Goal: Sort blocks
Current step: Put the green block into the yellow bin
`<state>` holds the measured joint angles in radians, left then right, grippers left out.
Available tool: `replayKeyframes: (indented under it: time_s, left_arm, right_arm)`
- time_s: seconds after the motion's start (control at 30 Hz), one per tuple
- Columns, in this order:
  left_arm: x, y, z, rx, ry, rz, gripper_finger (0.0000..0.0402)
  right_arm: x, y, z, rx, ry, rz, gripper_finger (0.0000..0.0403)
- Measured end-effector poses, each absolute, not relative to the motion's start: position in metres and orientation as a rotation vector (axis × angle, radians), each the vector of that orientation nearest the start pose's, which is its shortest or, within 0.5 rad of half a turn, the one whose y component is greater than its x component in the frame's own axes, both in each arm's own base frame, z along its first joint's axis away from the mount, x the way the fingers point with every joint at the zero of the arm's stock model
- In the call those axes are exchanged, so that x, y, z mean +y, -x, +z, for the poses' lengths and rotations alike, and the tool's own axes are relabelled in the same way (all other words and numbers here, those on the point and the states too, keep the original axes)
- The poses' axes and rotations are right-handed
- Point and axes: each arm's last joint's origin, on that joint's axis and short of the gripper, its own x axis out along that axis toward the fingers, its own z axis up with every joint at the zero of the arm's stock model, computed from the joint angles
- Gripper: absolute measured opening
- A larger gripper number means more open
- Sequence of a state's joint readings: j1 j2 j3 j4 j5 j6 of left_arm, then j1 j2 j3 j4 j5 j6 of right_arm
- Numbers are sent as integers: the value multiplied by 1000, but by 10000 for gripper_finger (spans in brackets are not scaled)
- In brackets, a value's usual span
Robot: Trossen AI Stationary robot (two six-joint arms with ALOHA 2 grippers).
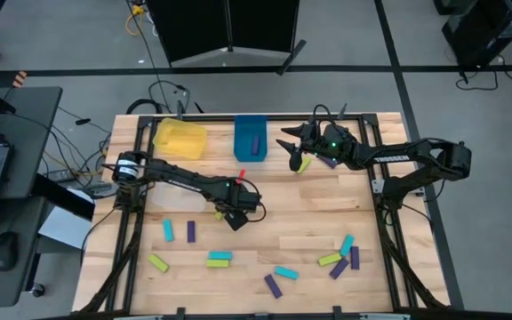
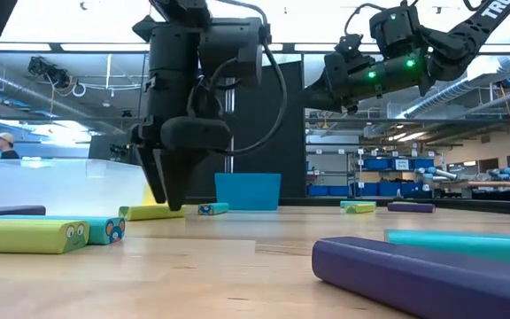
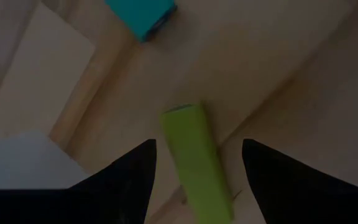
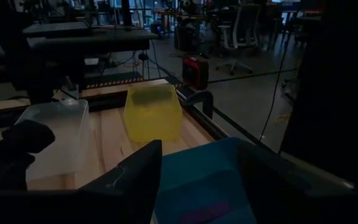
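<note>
Two tools are at work, and mine on the left matters most now. It hangs at the middle of the high view, fingers spread apart, straddling a lime block that lies flat on the table. To do this well I would come straight down, keep the block centred between the fingers, and close across its narrow width, not its length. A teal block lies farther off in my left wrist view, clear of the grasp.

My right tool sits in the upper middle of the high view, beside the blue bin. A lime block shows just below it, but I cannot tell whether the fingers are clamped on it.

The blue bin holds one dark purple block. The yellow bin, at its left, looks empty to me. The clear bin sits left of my left tool, partly under the arm; I see nothing in it. Other blocks lie scattered along the lower part of the high view.
</note>
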<state>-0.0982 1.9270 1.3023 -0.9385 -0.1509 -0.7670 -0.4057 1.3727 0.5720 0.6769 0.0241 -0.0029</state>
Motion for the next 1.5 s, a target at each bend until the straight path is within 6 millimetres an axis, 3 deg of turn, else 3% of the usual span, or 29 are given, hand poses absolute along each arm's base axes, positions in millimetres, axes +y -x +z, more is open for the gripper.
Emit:
replayKeyframes:
  time_s: [0.47,0.6,0.83,1.03,1.3,1.5]
  left_arm:
    - [-30,-340,147,1433,451,583,241]
    - [-31,-342,147,1426,447,571,208]
    - [-31,-343,147,1419,427,554,104]
    - [-31,-345,149,1417,400,540,101]
    - [-29,-366,173,1299,279,503,101]
    - [-27,-374,206,1195,141,475,101]
  right_arm:
    - [-113,-254,217,121,-21,-440,213]
    - [-113,-254,217,121,-21,-440,213]
    - [-113,-254,217,121,-21,-440,212]
    - [-113,-254,217,121,-20,-446,211]
    - [-113,-254,217,121,-20,-449,211]
    - [-113,-254,217,121,-21,-449,211]
